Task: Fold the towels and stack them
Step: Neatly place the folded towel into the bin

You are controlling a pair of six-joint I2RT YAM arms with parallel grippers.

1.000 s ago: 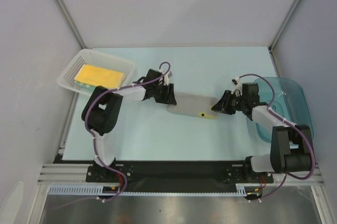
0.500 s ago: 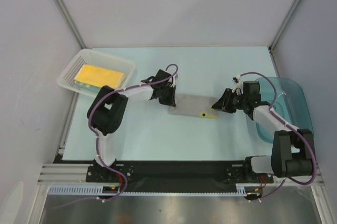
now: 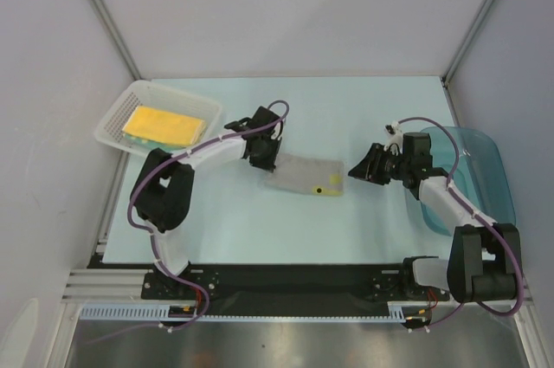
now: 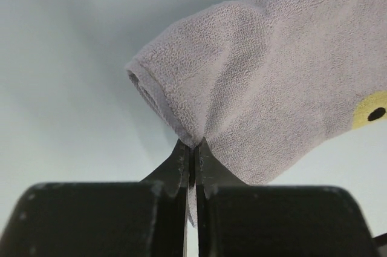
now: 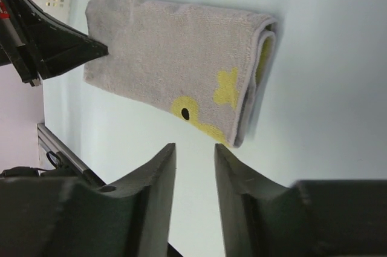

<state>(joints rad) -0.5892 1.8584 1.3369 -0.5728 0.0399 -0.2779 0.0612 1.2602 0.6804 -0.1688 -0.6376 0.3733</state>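
Jaws on your left gripper (image 4: 192,148) pinch the folded towel (image 3: 305,176); your right gripper (image 5: 195,151) is slightly parted, empty. Next, probably stack it in the basket (image 3: 111,125).

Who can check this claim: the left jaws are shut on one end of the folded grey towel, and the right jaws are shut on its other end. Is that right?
Not quite. The right jaws are open and apart from the towel, as the right wrist view shows. The rest holds: the left jaws are shut on one end of the folded grey towel.
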